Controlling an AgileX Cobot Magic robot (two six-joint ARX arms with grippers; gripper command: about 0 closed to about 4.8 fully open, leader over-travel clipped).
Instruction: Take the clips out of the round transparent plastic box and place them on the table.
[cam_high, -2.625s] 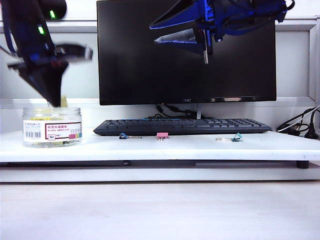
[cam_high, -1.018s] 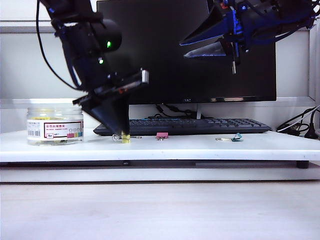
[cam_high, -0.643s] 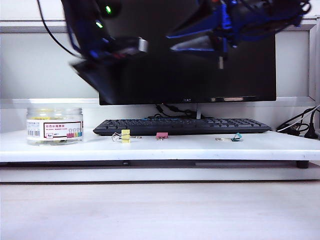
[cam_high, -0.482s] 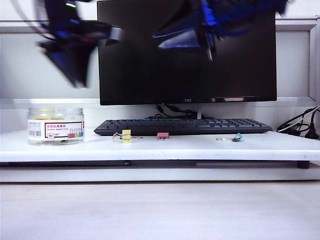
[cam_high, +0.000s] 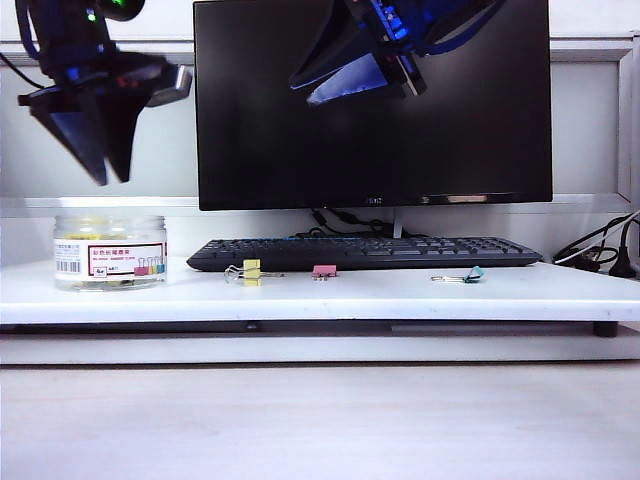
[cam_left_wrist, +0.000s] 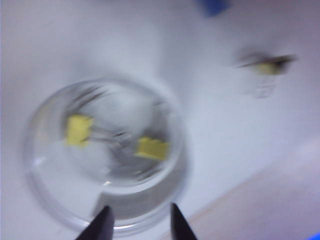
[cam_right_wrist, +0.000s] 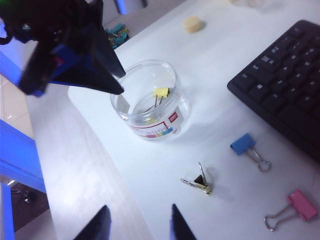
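Left gripper (cam_high: 98, 175) hangs above the round transparent plastic box (cam_high: 109, 254) — jaws apart, empty. Right gripper (cam_high: 305, 92) high before the monitor (cam_high: 372, 130) — open, holding nothing.

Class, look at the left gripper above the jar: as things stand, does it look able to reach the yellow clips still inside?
Probably yes. The left gripper hangs open above the round transparent plastic box, which has no lid, and two yellow clips lie exposed inside. Nothing blocks the way down.
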